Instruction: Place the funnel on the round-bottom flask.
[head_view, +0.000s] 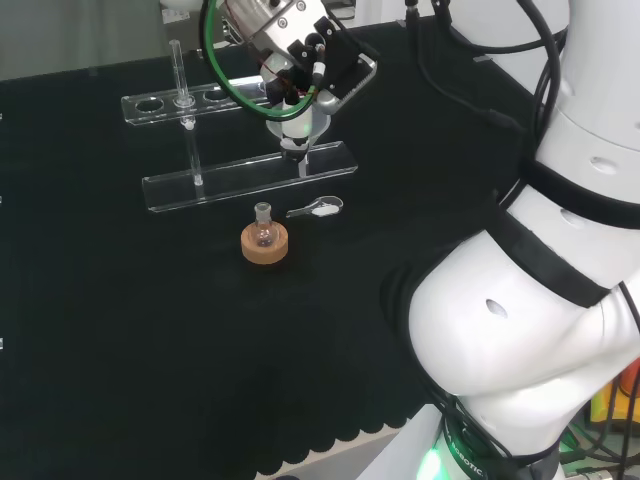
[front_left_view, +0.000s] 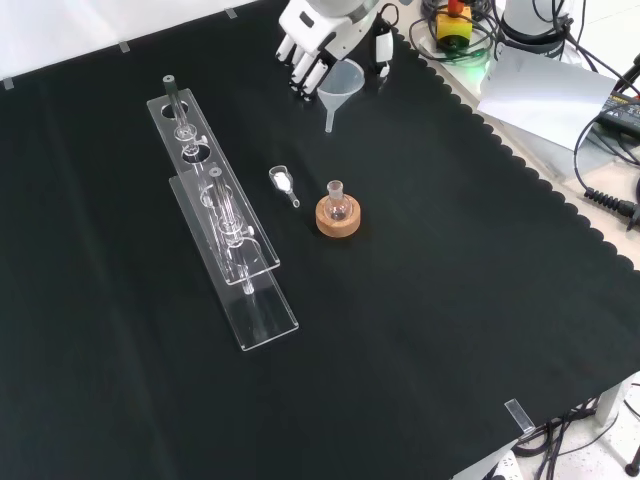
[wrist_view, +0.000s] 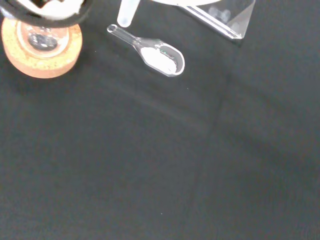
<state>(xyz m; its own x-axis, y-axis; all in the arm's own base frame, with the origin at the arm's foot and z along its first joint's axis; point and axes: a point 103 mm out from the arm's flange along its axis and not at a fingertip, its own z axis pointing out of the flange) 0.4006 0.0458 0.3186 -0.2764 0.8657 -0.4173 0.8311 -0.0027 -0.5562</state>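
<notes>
Clear funnel (front_left_view: 343, 83), light, brittle | hand (front_left_view: 312, 40) fingers curl round its cone rim | round-bottom flask (front_left_view: 337, 205) at funnel's 6 o'clock, front view

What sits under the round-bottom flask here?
A cork ring stand holds the round-bottom flask upright on the black cloth. The flask's rounded base sinks into the ring, so its underside is hidden.

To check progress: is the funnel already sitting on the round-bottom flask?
No, the hand holds the funnel up, apart from the flask.
</notes>
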